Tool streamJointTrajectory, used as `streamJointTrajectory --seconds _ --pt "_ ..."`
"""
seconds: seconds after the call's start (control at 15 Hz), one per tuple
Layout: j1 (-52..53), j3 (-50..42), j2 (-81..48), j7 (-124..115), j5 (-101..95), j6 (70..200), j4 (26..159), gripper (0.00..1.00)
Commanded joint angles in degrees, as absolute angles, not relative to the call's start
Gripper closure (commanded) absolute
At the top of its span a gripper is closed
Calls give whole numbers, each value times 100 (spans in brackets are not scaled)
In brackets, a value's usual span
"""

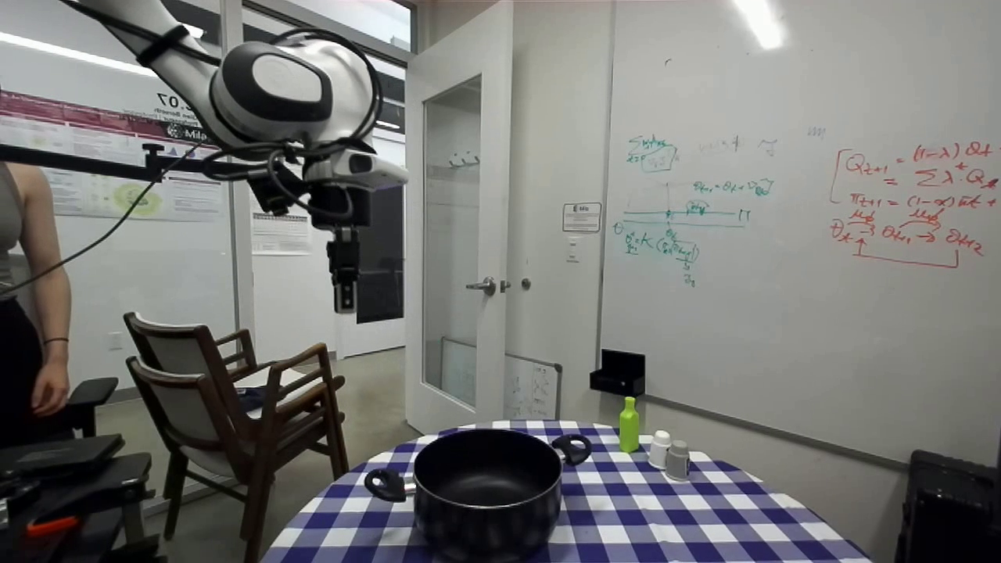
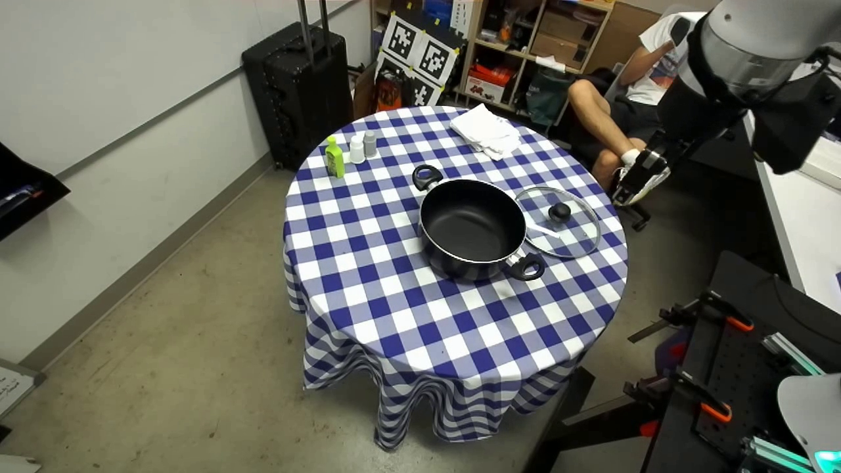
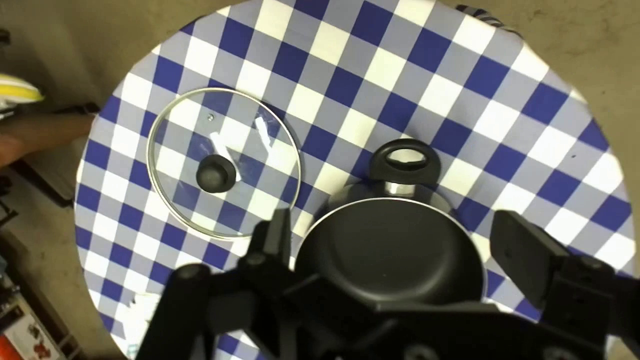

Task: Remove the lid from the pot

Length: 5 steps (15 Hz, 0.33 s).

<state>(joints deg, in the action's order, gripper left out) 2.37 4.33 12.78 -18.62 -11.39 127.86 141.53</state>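
Lid (image 3: 225, 162) lies flat on the checked cloth (image 2: 368, 243), just beside the pot (image 1: 488, 520); touching or not, I can't tell. Knob (image 2: 559, 211) up: my guess, that leaves the grip point handy and lets the glass rest on its rim. The pot is upright and uncovered, 2 handles (image 2: 516, 265) on opposite sides, wide body probably holding it steady. My gripper (image 3: 390, 217) hangs high above, fingers spread, nothing between them; I read the height as clearance. Removal looks done to me; next, just keep clear.

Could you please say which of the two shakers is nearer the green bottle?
The white shaker, standing between the green bottle and the grey shaker.
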Motion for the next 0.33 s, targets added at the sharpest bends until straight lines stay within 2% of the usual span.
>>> streamJointTrajectory --seconds 0.0,0.27 --pt "306 691 1447 -1843 -1125 12651 14110 0" --pt "526 1010 1752 -1866 -1126 12414 14037 0"
